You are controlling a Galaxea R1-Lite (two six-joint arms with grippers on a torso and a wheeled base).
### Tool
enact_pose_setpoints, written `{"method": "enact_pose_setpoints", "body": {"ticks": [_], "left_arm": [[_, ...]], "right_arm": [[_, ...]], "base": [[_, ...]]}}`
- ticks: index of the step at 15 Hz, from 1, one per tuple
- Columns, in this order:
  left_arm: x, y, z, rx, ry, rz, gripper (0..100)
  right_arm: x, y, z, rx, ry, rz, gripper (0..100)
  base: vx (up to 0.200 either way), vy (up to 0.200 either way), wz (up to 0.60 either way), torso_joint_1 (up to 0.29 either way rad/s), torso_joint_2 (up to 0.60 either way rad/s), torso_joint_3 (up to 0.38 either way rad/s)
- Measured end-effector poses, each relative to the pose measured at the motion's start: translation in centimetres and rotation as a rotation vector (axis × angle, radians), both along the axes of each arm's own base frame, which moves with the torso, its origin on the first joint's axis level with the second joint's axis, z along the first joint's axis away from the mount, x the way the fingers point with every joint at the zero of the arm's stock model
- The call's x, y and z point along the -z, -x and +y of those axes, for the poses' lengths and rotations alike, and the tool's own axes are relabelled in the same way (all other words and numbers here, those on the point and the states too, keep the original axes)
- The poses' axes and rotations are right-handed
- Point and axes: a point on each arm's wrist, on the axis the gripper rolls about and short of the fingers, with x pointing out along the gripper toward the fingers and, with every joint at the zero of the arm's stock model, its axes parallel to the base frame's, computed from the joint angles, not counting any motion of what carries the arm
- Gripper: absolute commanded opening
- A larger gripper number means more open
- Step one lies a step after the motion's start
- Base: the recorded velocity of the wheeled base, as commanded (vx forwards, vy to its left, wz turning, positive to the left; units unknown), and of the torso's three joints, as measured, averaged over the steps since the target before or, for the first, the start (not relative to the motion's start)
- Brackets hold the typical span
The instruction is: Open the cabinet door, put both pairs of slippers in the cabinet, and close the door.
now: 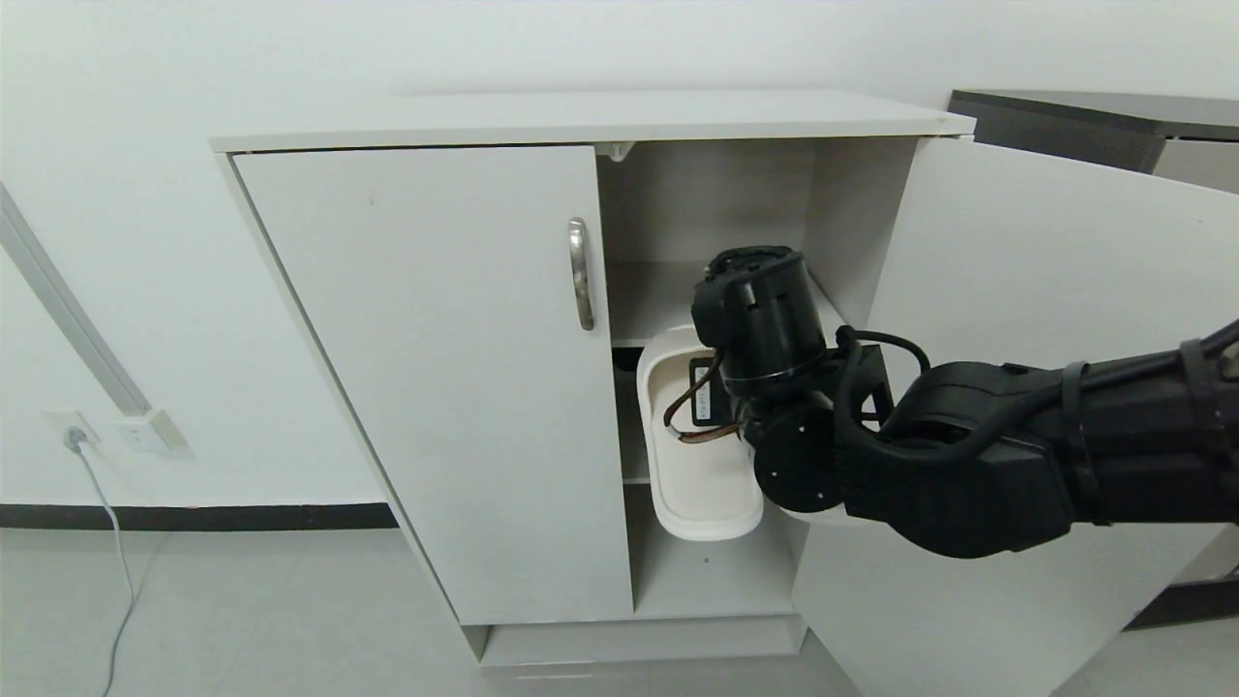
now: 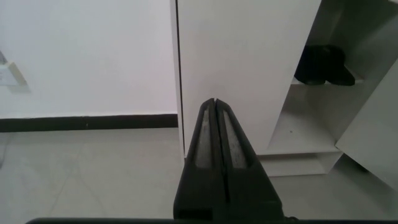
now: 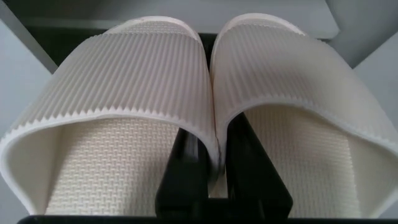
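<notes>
The white cabinet (image 1: 581, 116) stands against the wall before me. Its left door (image 1: 436, 387) is shut and its right door (image 1: 1045, 271) is swung wide open, baring the right half with its shelves.

My right arm reaches into that opening, and there I hold the pair of white slippers (image 1: 702, 484), tipped steeply with one end low, in front of the middle shelf. I cannot tell whether they touch the shelf. Seen from my right wrist, the two ribbed straps lie side by side, touching, with the toes pointing into the cabinet.

A pair of dark slippers (image 2: 323, 65) sits on a shelf inside that same half, above the cabinet's bottom board.

My right gripper (image 3: 214, 155) has one finger slid into each white slipper, and the jaws pinch the two adjoining strap edges between them. My left gripper (image 2: 214, 106) hangs above the grey floor just outside the shut door, its jaws pressed together on nothing.

A metal handle (image 1: 580, 274) runs upright along the left door's inner edge.
</notes>
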Motion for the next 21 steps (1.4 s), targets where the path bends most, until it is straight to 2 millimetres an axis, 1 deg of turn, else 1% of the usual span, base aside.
{"method": "enact_pose_setpoints", "body": {"ticks": [6, 12, 15, 21], "left_arm": [[0.0, 0.0, 0.0, 0.001, 0.000, 0.000, 0], [0.0, 0.0, 0.0, 0.002, 0.000, 0.000, 0], [0.0, 0.0, 0.0, 0.002, 0.000, 0.000, 0], [0.0, 0.0, 0.0, 0.001, 0.000, 0.000, 0]], "right_arm": [[0.1, -0.7, 0.2, 0.008, -0.025, -0.027, 0], [0.5, -1.5, 0.3, 0.012, -0.023, -0.039, 0], [0.6, -1.4, 0.4, 0.010, -0.022, -0.039, 0], [0.6, -1.5, 0.4, 0.000, -0.001, -0.039, 0]], "base": [[0.000, 0.000, 0.00, 0.000, 0.00, 0.000], [0.200, 0.000, 0.00, 0.001, 0.00, 0.003], [0.200, 0.000, 0.00, 0.004, 0.00, 0.004], [0.000, 0.000, 0.00, 0.000, 0.00, 0.000]]}}
